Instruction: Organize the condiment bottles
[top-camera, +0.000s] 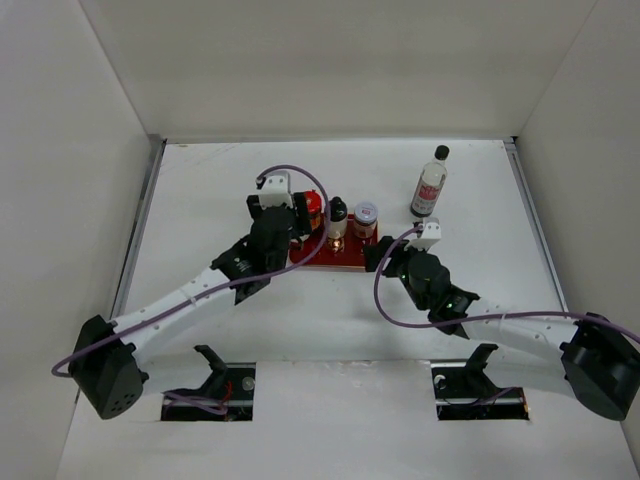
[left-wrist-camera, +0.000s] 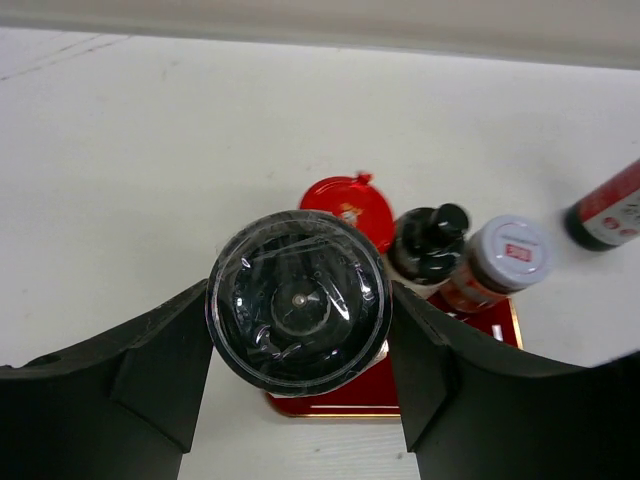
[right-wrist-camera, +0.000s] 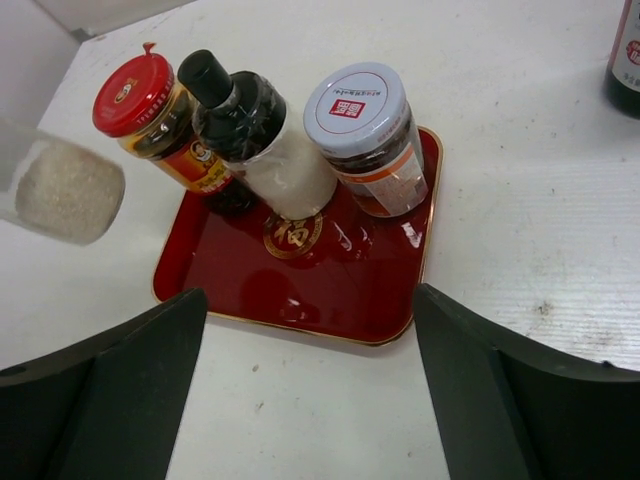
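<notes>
Three of the five condiment bottles are already parked along the back of the red tray (right-wrist-camera: 215, 270). The red-capped jar (right-wrist-camera: 140, 100) is on the left, the small dark black-capped bottle (right-wrist-camera: 245, 115) in the middle and the pale-lidded jar (right-wrist-camera: 362, 125) on the right, all packed close together. The grey-lidded shaker (right-wrist-camera: 62, 190) is pinched between the jaws of the left gripper (left-wrist-camera: 300, 310) and is held at the tray's left edge, near the red-capped jar. Whether its base is touching anything can't be told from these views. The tall clear bottle (top-camera: 430, 185) with the red-white label is stood on the desk (top-camera: 480, 300), well apart from the tray, farther back and to the right. The right gripper (right-wrist-camera: 310, 300) is hovered by the tray's right edge, jaws spread, nothing between them.

So the step in hand looks like the shaker being placed. For the next move, the shaker probably needs to be carried over the bare front part of the tray. It should be lowered upright without the red-capped jar getting bumped, and only then let go. After that, only the tall bottle would be left to fetch, and the right arm is best placed for it.
</notes>
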